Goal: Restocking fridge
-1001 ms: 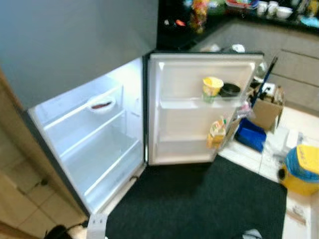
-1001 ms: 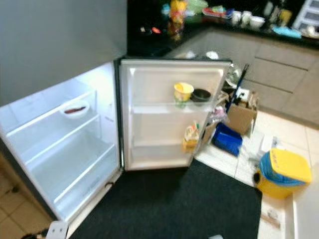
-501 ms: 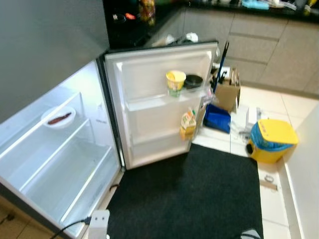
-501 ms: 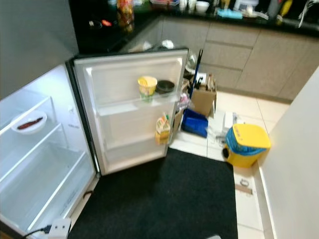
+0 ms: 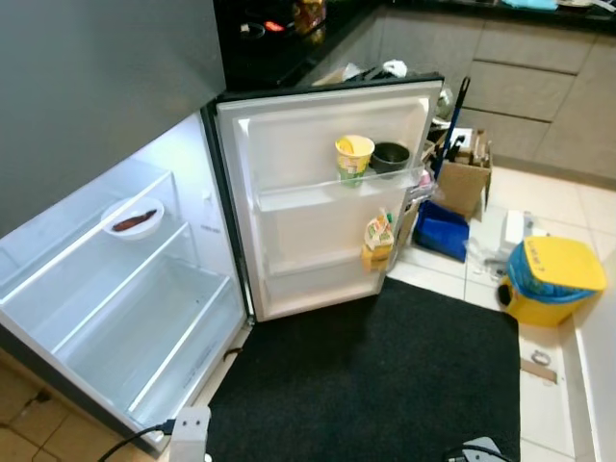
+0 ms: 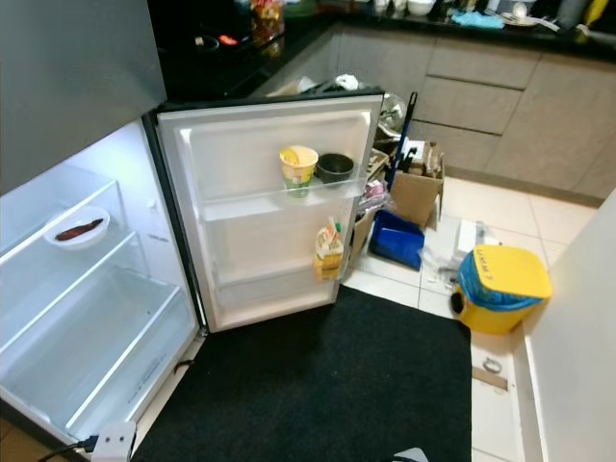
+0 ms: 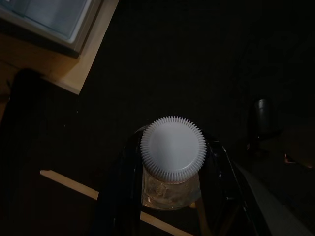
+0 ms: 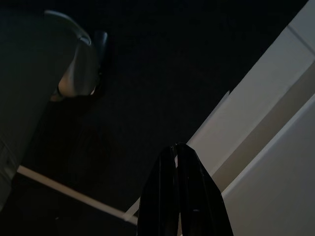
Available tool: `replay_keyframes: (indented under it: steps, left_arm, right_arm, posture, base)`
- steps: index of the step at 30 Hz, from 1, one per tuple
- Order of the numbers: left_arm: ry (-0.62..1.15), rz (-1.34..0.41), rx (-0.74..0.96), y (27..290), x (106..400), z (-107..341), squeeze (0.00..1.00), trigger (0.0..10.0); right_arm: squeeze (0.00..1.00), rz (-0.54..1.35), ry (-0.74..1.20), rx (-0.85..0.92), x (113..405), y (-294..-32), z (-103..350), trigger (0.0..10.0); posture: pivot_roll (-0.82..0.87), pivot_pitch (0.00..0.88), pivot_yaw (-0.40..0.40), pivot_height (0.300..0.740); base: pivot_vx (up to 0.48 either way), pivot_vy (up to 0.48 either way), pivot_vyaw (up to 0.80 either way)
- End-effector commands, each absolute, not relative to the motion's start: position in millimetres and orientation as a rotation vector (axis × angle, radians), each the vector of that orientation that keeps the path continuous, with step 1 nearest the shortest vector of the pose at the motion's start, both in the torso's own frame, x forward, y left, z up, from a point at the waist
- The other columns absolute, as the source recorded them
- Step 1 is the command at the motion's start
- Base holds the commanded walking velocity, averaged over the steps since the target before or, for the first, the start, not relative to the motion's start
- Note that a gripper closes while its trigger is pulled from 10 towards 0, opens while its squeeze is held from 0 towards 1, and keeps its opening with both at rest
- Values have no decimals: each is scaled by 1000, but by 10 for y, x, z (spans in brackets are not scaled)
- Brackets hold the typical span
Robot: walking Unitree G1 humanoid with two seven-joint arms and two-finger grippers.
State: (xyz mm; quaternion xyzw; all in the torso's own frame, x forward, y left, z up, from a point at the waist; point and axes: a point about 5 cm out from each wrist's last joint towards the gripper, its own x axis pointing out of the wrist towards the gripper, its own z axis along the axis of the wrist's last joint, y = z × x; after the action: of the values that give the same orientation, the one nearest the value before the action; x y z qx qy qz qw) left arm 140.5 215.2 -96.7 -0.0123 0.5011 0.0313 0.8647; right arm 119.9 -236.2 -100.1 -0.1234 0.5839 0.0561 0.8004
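- A kitchen: pale floor tiles [image 5: 553,207], grey cabinets [image 6: 481,91] under a dark counter, and a black mat [image 5: 385,375] spread before the fridge [image 5: 125,289].
- The fridge stands open, its white door [image 5: 318,192] swung wide. The lit inside has clear shelves, with a white dish [image 5: 133,218] holding something dark near the upper shelf's front edge.
- On the door's upper rack a yellow cup [image 5: 353,157] sits just beside a black bowl [image 5: 390,157]; a small carton [image 5: 377,241] stands at the lower rack's outer end.
- Past the door: a cardboard box [image 5: 464,181], a blue tray [image 5: 441,231], and a yellow bin [image 5: 551,281] with a blue liner near the mat's far corner.
- The left gripper [image 7: 172,191] hangs low over the mat, its black fingers [image 7: 120,196] closed around a clear bottle [image 7: 170,189]. The bottle's long axis runs along the fingers, its ribbed white round cap [image 7: 173,149] facing the wrist camera.
- The right gripper [image 8: 183,196] hangs idle, its fingers pressed together, holding nothing.
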Motion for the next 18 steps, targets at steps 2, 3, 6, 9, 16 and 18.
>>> replay_keyframes:
  steps: [2, 3, 6, 9, 16, 18]
  left_arm:
    - [1058, 50, -25, 2119, 1391, -978, 0, 10000]
    - [1058, 48, -24, 2117, 1391, -979, 0, 10000]
    - [1058, 48, -25, 2116, 1390, -979, 0, 10000]
    - [1059, 45, -27, 2103, 1388, -982, 0, 10000]
    - [1058, 42, -31, 2084, 1390, -985, 0, 10000]
    - [1057, 42, -33, 2079, 1392, -985, 0, 10000]
  right_arm:
    - [0, 116, 1246, -264, 1206, -2366, -997, 10000]
    - [0, 117, 1246, -260, 1206, -2364, -997, 10000]
    - [0, 119, 1246, -260, 1206, -2364, -997, 10000]
    - [0, 126, 1245, -254, 1206, -2369, -995, 10000]
    - [0, 132, 1251, -259, 1192, -2390, -993, 10000]
    - [0, 133, 1252, -267, 1189, -2397, -993, 10000]
  posture:
    - [-75, 0, -12, 740]
    - [-76, 0, -11, 740]
    - [-76, 0, -11, 740]
    - [-76, 0, -11, 740]
    - [-78, 0, -13, 740]
    - [-78, 0, -13, 740]
  base:
    - [0, -420, 0]
    - [0, -416, 0]
    - [0, -419, 0]
    - [0, -421, 404]
    - [0, -422, 794]
    - [0, -422, 788]
